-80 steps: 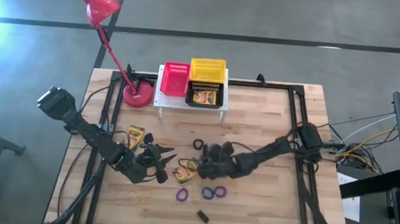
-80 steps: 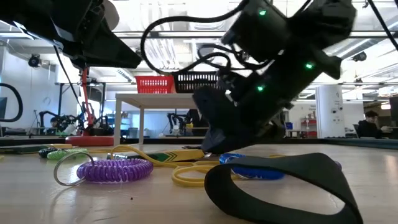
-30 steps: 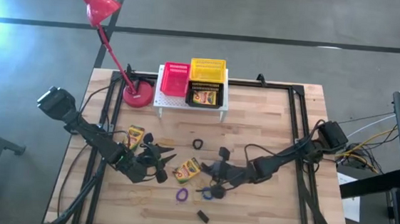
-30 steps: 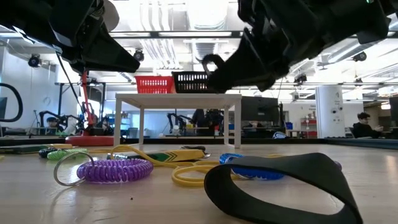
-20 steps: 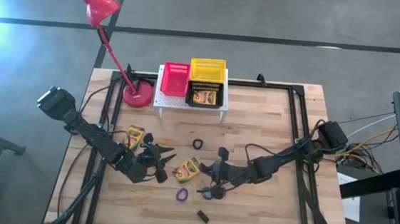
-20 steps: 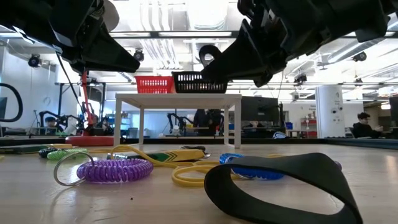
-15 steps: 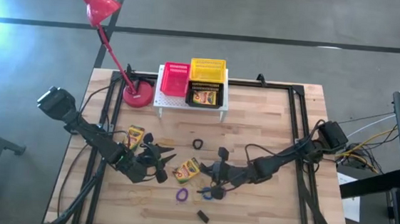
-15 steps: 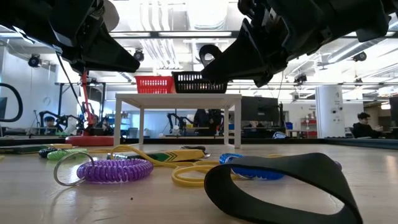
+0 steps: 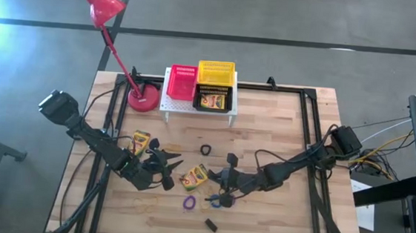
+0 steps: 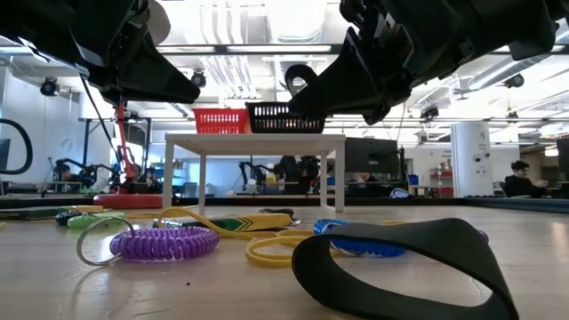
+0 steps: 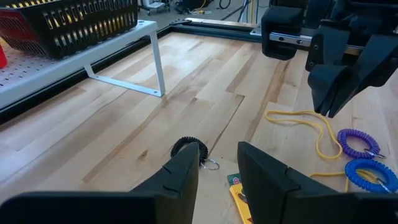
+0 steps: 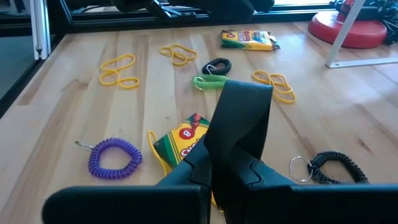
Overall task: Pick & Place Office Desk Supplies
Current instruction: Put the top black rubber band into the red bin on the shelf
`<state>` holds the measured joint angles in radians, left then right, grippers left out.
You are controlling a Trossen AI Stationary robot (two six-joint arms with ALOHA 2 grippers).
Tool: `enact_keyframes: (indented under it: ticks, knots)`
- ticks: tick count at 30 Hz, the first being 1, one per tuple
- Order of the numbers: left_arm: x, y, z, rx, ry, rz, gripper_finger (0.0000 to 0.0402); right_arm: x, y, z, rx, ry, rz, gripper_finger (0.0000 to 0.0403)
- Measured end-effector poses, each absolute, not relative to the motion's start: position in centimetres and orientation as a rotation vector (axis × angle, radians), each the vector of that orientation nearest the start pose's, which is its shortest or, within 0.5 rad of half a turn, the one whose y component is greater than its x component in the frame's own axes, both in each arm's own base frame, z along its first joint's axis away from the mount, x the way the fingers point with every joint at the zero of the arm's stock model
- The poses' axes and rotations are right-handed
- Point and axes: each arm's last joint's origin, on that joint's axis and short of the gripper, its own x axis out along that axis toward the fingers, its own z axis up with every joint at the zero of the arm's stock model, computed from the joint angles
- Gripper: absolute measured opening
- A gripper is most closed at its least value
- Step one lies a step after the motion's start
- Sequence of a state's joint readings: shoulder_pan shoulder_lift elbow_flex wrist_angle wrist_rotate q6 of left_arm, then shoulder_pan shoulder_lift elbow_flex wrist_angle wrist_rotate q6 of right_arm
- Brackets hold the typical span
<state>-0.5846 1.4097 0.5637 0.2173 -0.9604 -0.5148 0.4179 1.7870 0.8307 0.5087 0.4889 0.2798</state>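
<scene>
My right gripper [image 12: 230,167] hangs above the table's middle, shut on a wide black elastic band [image 12: 239,115] [image 9: 232,160]. Below and to the left of it lie a crayon box [image 9: 194,176], a purple coil loop [image 9: 188,202] and a blue one [image 9: 218,201]. A black coil loop [image 9: 205,150] lies farther back. My left gripper [image 9: 173,161] is open above the table, left of that crayon box, with nothing between its fingers [image 11: 183,174]. A second crayon box [image 9: 140,141] lies at the left. Another black band [image 10: 400,267] stands on its edge near the front. My right gripper pinches the black band's lower part [image 12: 231,144] between its two shut fingers, flattening it there. The fingers slant slightly downward, coming from the table's right. The band stands up past the fingertips as a small loop [image 10: 299,78], lifted clear of the table.
A white perforated rack [image 9: 165,107] at the back holds a red basket [image 9: 182,81] and a yellow basket [image 9: 216,72], with a crayon box [image 9: 211,100] in a black basket in front of the yellow one. A red lamp's base [image 9: 143,96] stands left of it. Yellow rubber bands [image 12: 120,68] lie scattered about.
</scene>
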Motion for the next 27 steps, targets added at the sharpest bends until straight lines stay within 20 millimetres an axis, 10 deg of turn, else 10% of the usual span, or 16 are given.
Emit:
enact_keyframes:
  ticks: [15, 27]
  knots:
    - [25.6, -11.8, 17.8, -0.078, 0.224, 0.219, 0.0131, 32.6, 13.0, 15.5, 0.08, 0.388, -0.125, 0.0008]
    - [31.1, -11.4, 16.5, -0.049, 0.221, 0.044, 0.0266, 32.6, 13.0, 15.5, 0.078, 0.391, -0.124, 0.0008]
